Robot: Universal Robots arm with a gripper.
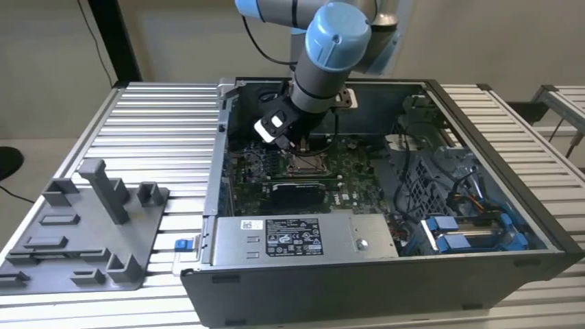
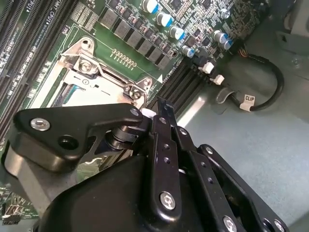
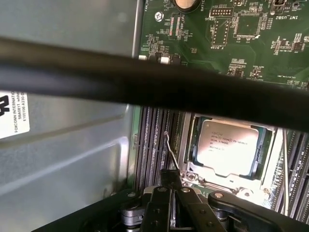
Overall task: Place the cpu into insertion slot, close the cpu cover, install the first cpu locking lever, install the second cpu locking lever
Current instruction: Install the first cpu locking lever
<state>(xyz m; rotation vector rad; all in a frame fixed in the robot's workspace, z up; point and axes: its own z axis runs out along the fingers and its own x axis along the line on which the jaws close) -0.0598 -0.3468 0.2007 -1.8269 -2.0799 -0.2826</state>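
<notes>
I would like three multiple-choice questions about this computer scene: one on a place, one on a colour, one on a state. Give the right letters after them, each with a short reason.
1. Where does the cpu lie?
A. in the insertion slot
B. on the grey tray
C. on the white-labelled metal box

2. What colour are the plastic holders at the exterior view's right?
A. red
B. blue
C. yellow

3. How does the cpu cover stand?
A. upright, swung open
B. flat, framing the cpu
C. taken off and laid on the table

Answers:
1 A: in the first wrist view the chip sits inside the socket on the green board.
2 B: the exterior view shows them bright blue.
3 B: in the first wrist view the silver frame lies around the chip's edges.
</notes>
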